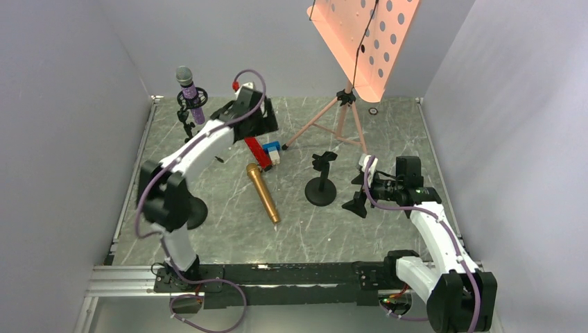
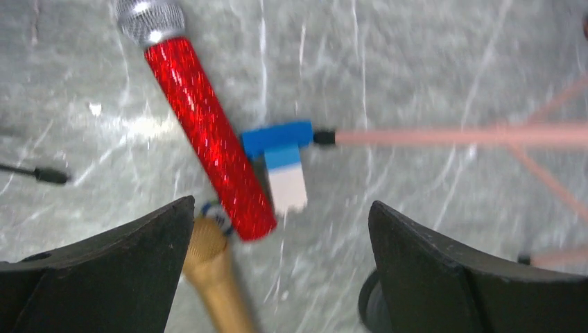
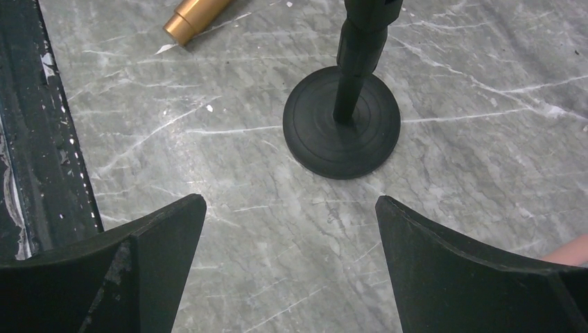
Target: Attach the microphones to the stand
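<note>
- The purple mic (image 1: 188, 86) stands upright in the clip of a small stand (image 1: 186, 123) at the far left corner of the desk (image 1: 402, 139)
- The red mic (image 2: 208, 135) lies flat on the desk, with its silver head pointing away from the left wrist camera
- The gold mic (image 1: 263, 193) lies flat near the middle of the desk; one of its ends is just beside the lower end of the red mic
- A blue-and-white block (image 2: 281, 156) lies just beside the red mic, and the foot of a pink tripod (image 1: 343, 114) reaches to the block
- The left fingers (image 2: 139, 263) are spread wide above the red mic and hold nothing
- The right fingers (image 3: 139, 270) are also spread wide and hold nothing; they point at a round stand (image 3: 343, 121), which stands upright with no mic in it
</note>
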Tool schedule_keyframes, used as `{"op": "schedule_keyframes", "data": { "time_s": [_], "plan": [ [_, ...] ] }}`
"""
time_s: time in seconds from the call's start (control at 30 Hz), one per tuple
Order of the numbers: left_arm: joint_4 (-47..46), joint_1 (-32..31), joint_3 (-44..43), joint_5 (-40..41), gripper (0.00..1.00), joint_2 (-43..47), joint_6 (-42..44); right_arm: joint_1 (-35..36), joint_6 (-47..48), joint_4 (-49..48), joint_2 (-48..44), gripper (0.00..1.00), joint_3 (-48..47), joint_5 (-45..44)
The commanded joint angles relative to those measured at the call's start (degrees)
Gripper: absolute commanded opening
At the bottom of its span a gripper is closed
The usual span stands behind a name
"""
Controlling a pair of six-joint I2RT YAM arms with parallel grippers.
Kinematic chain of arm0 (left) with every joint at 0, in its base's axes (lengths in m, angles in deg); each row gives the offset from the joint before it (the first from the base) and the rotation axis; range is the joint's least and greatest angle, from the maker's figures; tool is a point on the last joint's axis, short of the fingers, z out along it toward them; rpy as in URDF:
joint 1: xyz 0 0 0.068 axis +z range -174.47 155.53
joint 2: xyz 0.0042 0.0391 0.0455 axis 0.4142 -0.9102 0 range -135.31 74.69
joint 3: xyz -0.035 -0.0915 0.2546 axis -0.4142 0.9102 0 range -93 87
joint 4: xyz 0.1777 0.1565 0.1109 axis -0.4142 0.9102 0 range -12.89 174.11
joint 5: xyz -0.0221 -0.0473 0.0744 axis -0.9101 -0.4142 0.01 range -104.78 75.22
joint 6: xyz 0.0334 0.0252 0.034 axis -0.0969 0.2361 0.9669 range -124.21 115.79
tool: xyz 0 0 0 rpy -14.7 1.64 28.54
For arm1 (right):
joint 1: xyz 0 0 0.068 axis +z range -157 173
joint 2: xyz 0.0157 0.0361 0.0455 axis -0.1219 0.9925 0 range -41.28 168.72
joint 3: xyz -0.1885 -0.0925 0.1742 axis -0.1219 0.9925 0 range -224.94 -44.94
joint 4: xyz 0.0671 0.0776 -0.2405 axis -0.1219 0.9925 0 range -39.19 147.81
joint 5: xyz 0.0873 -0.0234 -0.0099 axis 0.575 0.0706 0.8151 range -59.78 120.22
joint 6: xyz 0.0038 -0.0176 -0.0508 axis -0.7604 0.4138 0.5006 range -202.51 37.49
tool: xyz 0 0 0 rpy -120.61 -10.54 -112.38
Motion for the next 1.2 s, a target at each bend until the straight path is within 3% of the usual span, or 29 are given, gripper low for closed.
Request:
{"op": "schedule_keyframes", "data": {
  "time_s": [0.0,0.17,0.27,0.53,0.73,0.93,1.07,1.17],
  "plan": [
    [21.04,2.53,-19.32,10.53,0.99,-14.3,-9.8,0.09,0.75,-1.22,-2.01,1.0,-0.84,-0.1],
    [24.92,4.9,-25.68,13.53,0.98,-21.54,-14.0,-0.22,1.08,-0.95,-2.94,1.0,-0.89,-0.56],
    [22.77,5.91,-25.43,9.9,0.96,-23.81,-13.88,-0.22,1.38,-0.36,-2.65,1.0,-1.33,-0.29],
    [19.94,6.77,-29.45,5.05,0.75,-31.65,-9.82,-0.22,1.9,0.47,-2.68,1.0,-1.66,0.09],
    [22.12,7.67,-33.71,5.31,0.73,-37.1,-9.36,-0.22,2.09,0.76,-2.51,1.0,-1.72,0.08],
    [19.38,9.04,-32.63,2.14,0.45,-38.28,-8.53,-0.22,2.35,1.09,-2.33,1.0,-1.87,0.1],
    [17.45,10.27,-31.22,-0.19,0.14,-36.16,-8.33,-0.22,2.45,1.2,-2.5,1.0,-1.87,-0.04],
    [12.62,10.32,-27.11,0.04,0.05,-29.54,-6.12,-0.22,2.58,1.35,-2.6,1.0,-1.85,0.16]
  ]
}}
